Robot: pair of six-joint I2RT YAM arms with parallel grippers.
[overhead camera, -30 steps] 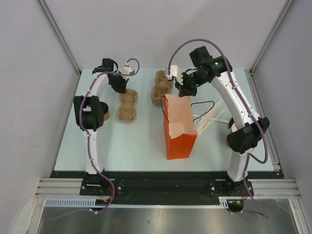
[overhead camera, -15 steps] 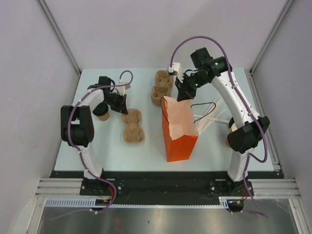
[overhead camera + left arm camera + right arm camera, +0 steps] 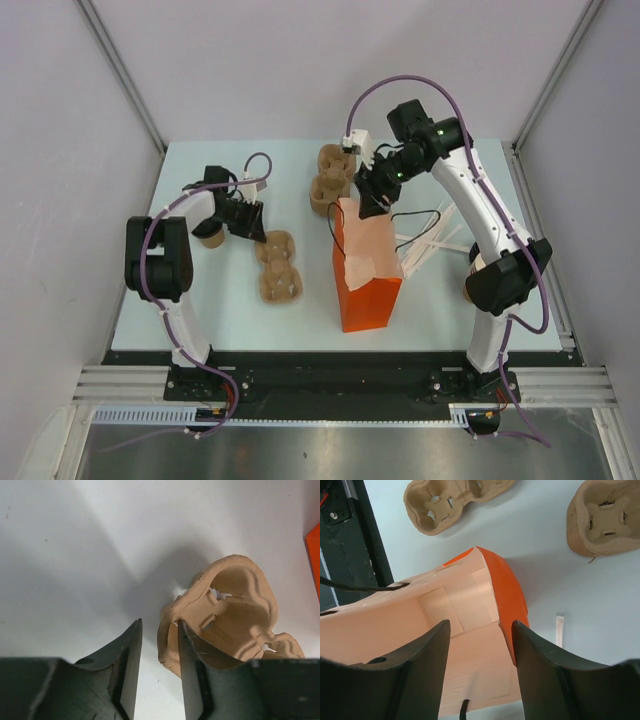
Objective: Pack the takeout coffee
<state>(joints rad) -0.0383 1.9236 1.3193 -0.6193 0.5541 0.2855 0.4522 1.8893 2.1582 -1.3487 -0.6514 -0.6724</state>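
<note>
We see the left gripper released, jaws parted beside the brown moulded-pulp two-cup carrier. The right gripper gapes over the orange paper bag. The small tan kraft-paper coffee cup sits mid-left. We should retreat without dragging the carrier, then grasp the cup upright.

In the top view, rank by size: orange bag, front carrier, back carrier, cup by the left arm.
1. orange bag
2. front carrier and back carrier: look alike, not ranked
3. cup: smallest, though partly hidden
</note>
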